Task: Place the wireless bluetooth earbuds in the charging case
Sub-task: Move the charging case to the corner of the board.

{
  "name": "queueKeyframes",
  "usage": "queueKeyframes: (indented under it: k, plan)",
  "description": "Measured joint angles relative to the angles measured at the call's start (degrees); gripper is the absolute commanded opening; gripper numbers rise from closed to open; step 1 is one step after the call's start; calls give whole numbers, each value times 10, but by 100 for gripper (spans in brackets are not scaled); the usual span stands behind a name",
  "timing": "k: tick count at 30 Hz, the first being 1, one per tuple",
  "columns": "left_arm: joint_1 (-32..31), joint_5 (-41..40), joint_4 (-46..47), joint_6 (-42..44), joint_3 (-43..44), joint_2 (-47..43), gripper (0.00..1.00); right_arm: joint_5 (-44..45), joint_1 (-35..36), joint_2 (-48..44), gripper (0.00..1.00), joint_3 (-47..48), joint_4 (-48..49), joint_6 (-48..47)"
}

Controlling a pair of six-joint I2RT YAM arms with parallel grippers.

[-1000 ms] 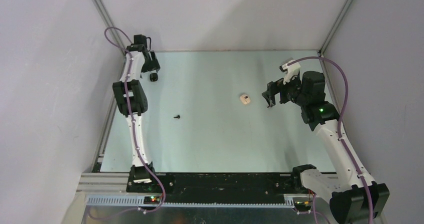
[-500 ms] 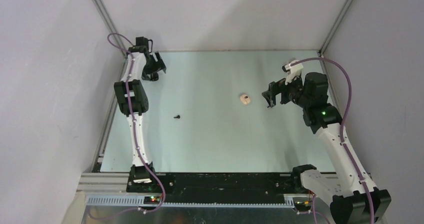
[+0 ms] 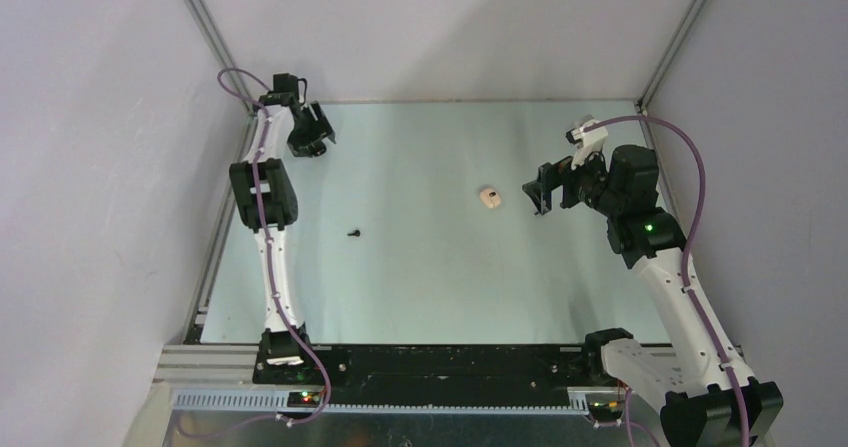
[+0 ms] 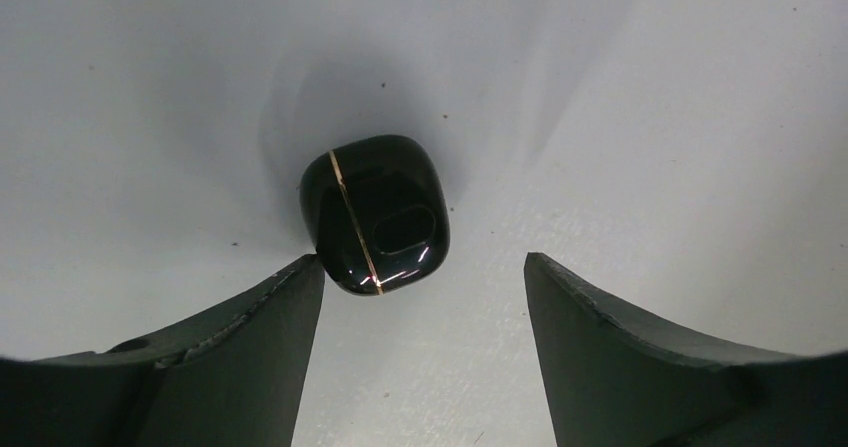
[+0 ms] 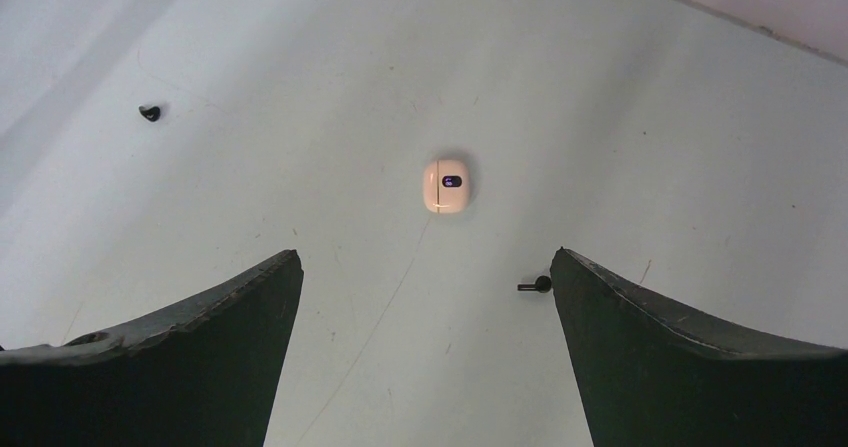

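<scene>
The left pincer (image 4: 423, 260) had shifted over the black case (image 4: 378, 212) — open, gripping nothing; the right pincer (image 5: 425, 252) gaped empty.

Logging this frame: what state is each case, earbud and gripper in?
left gripper: open, nothing gripped.
right gripper: open, empty.
black case: shut, lying on the table, just ahead of the left gripper.
pale case: shut, lying on the table.
far black earbud: loose on the table.
near black earbud: loose on the table, by the right gripper.
</scene>
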Motion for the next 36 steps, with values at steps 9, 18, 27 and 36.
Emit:
queueKeyframes:
  k: [9, 18, 27, 36]
  plan:
    - [-10, 10, 6, -2, -2, 2, 73, -6, 1, 0, 99, 0, 0, 0]
    - [-9, 55, 54, 5, -79, -33, 99, -10, 2, 0, 99, 0, -1, 0]
    - [-9, 46, 91, 14, -149, -93, 99, -9, 7, 0, 99, 0, -1, 0]
    - [-5, 12, 161, -43, -123, -90, 99, -7, 6, 2, 99, 0, -1, 0]
